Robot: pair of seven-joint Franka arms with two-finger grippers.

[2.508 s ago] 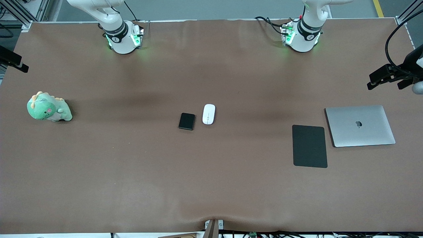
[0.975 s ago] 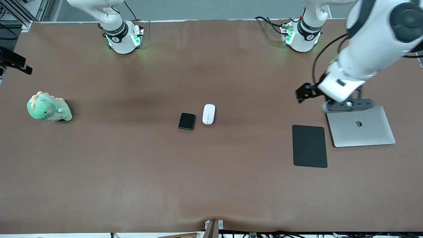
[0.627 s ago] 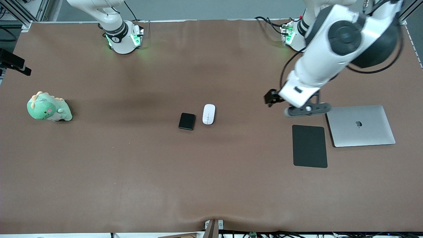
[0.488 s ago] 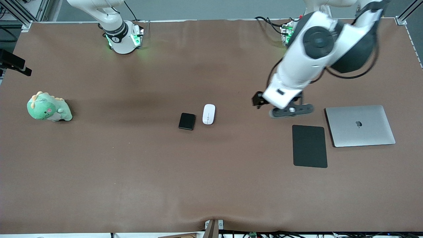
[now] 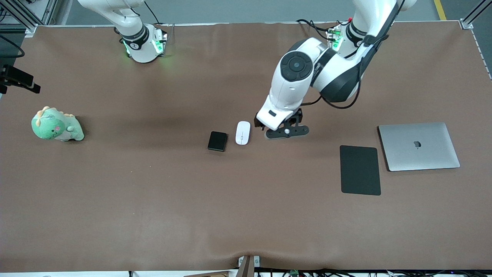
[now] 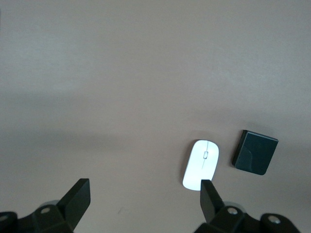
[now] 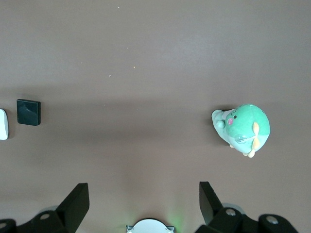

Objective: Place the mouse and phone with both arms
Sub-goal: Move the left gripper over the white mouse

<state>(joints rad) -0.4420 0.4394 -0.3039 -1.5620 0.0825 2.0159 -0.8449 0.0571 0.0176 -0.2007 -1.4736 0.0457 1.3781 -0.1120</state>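
The white oval mouse [image 5: 243, 132] lies mid-table, with the small black phone [image 5: 217, 141] beside it toward the right arm's end. The left wrist view shows the mouse [image 6: 201, 163] and the phone [image 6: 255, 152] too. My left gripper [image 5: 261, 124] hangs open over bare table just beside the mouse, on the side away from the phone. Nothing is between its fingers [image 6: 210, 193]. My right gripper [image 5: 20, 81] is held high at the right arm's end of the table, open [image 7: 143, 199] and empty. From there the phone [image 7: 28, 112] looks small and distant.
A green plush dinosaur [image 5: 57, 125] sits toward the right arm's end. A flat black mouse pad [image 5: 360, 170] and a closed silver laptop [image 5: 419, 146] lie toward the left arm's end. The brown table cover [image 5: 153, 200] is bare nearer the front camera.
The left arm has swept from over the laptop's edge across the table to just beside the mouse. Its jaws stayed open. The right gripper has barely shifted.
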